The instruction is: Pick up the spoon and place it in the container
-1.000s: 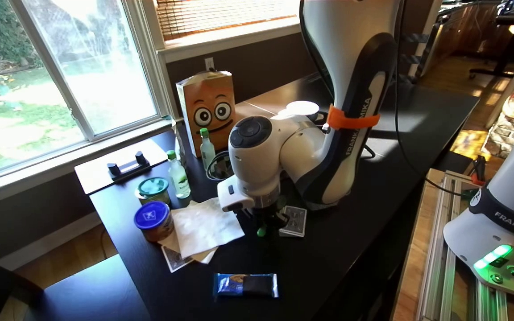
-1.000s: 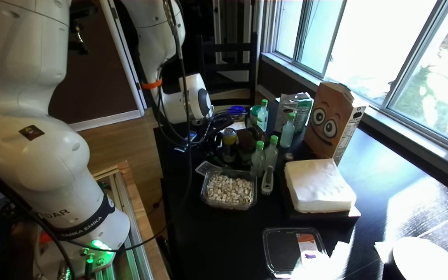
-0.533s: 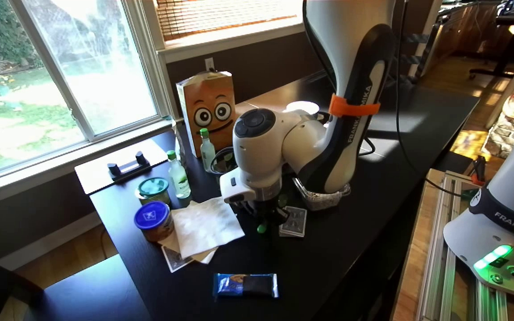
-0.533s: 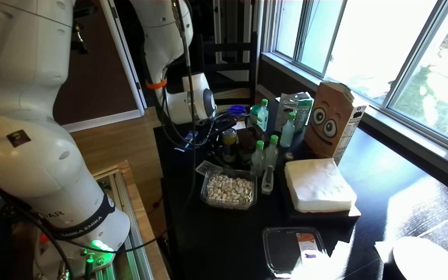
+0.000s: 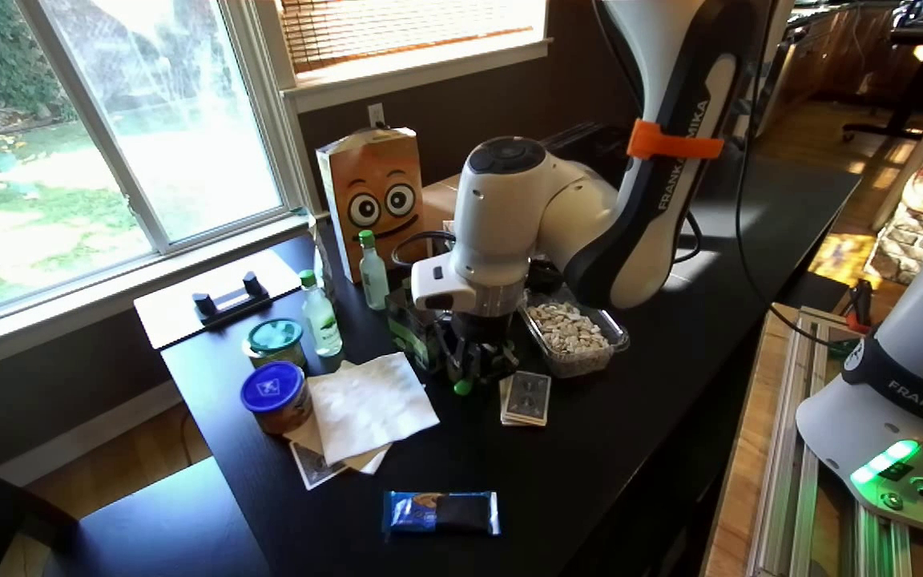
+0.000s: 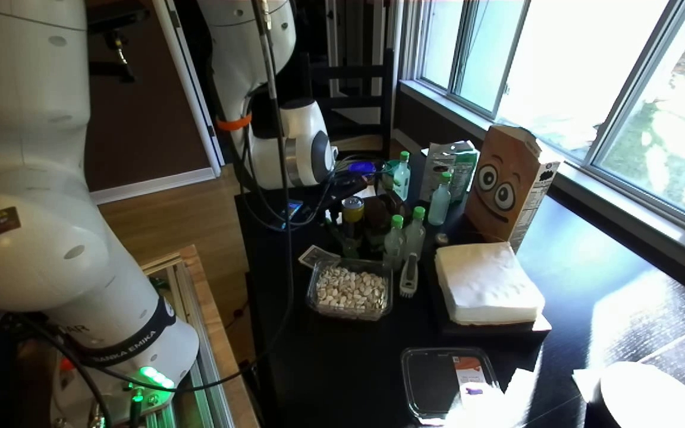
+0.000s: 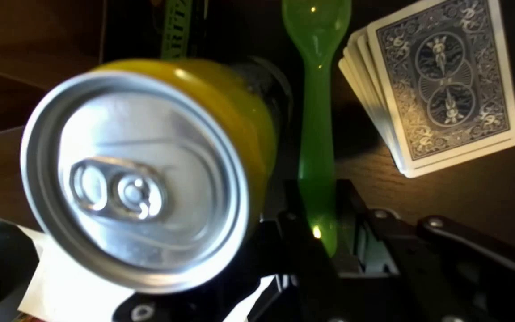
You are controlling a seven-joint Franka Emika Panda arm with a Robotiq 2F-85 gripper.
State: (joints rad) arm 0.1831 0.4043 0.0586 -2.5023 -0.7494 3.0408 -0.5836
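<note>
The green plastic spoon [image 7: 318, 112] lies between the fingers of my gripper [image 7: 320, 192] in the wrist view, with its bowl pointing away at the top edge. The fingers are shut on its handle. A green end of the spoon [image 5: 462, 387] shows below my gripper [image 5: 481, 369] in an exterior view, above the dark table. The container is a clear rectangular tub with pale beige pieces in it. Its wall shows in both exterior views [image 5: 582, 367] [image 6: 348, 312], beside the gripper. In an exterior view the spoon is hard to make out behind clutter.
A yellow can [image 7: 244, 112] stands close beside the gripper, also visible in an exterior view [image 6: 352, 215]. A card deck [image 5: 527, 398] lies near the tub. Green-capped bottles [image 6: 395, 244], a brush [image 6: 409, 276], paper napkins [image 5: 373, 405] and a blue-lidded jar [image 5: 276, 397] surround it.
My gripper and arm have risen, and the green end of the spoon has moved up with them. The tub, earlier hidden by the arm in an exterior view, now shows.
</note>
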